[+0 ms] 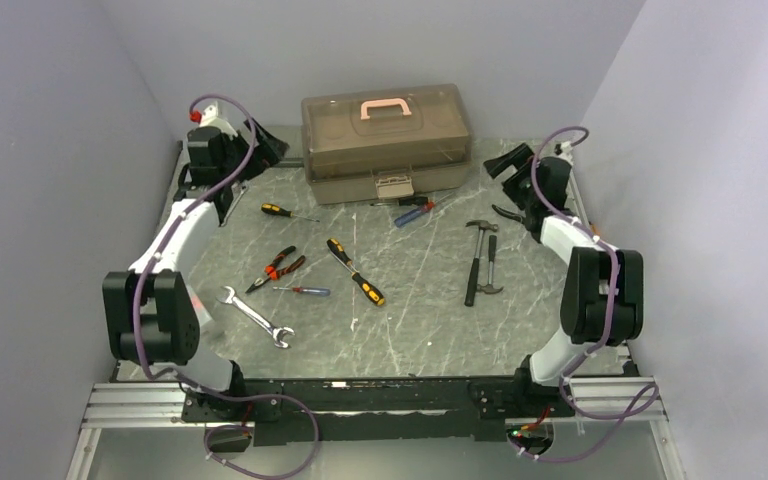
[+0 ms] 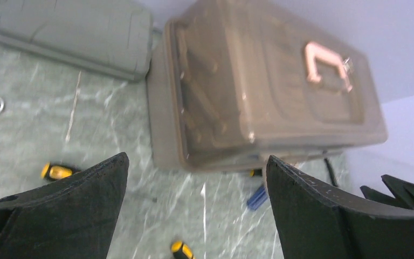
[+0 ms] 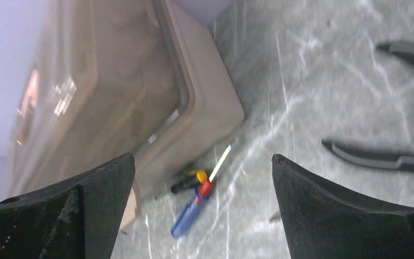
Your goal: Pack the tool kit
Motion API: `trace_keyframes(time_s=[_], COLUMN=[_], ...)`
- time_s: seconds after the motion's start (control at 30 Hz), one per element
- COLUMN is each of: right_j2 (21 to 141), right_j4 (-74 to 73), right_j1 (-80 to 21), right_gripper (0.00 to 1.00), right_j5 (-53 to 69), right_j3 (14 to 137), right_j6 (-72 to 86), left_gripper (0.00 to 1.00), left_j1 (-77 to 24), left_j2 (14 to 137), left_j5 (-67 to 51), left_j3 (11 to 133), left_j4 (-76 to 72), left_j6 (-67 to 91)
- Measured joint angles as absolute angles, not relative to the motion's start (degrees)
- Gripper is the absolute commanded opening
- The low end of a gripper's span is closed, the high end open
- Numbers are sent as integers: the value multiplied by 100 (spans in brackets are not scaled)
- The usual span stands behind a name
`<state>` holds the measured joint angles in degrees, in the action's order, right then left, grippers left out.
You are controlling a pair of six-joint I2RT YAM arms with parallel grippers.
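The taupe toolbox stands shut at the back centre, with its smoky lid down and its pink handle on top. My left gripper is open and empty beside the box's left end. My right gripper is open and empty beside its right end. In the left wrist view the toolbox lies beyond the open gripper. In the right wrist view the toolbox and a blue screwdriver lie between the open gripper fingers. Screwdrivers, red pliers and two hammers lie on the table.
A wrench lies front left and a small blue screwdriver beside it. A blue screwdriver lies in front of the toolbox. Black pliers lie by the right arm. Purple walls close in both sides.
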<state>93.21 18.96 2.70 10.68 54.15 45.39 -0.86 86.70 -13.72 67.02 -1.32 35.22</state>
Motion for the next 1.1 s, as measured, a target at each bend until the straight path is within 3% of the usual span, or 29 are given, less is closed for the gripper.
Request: trace_keyframes(time_s=[0.37,0.7,0.9,1.1], right_j2=[11251,13386,13594,13583], right_j4=[2276,2359,2377,2897], right_j1=[742,620,489,486], right_gripper=[100,100,100,99], right_j5=[2080,2910,3063,3094], right_j3=[7830,10020,10226,9845], right_j6=[5046,5708,5813,6156], left_gripper=[99,99,99,99], left_j1=[137,132,45,-137], left_j2=[10816,12951,13082,12877], left_j5=[-2145,-2617,-2755,-2687], left_j3=[9004,10300,10272,9459], left_j4=[-1149,-1874,-2309,-3264], left_j6=[4296,5341,5704,6053])
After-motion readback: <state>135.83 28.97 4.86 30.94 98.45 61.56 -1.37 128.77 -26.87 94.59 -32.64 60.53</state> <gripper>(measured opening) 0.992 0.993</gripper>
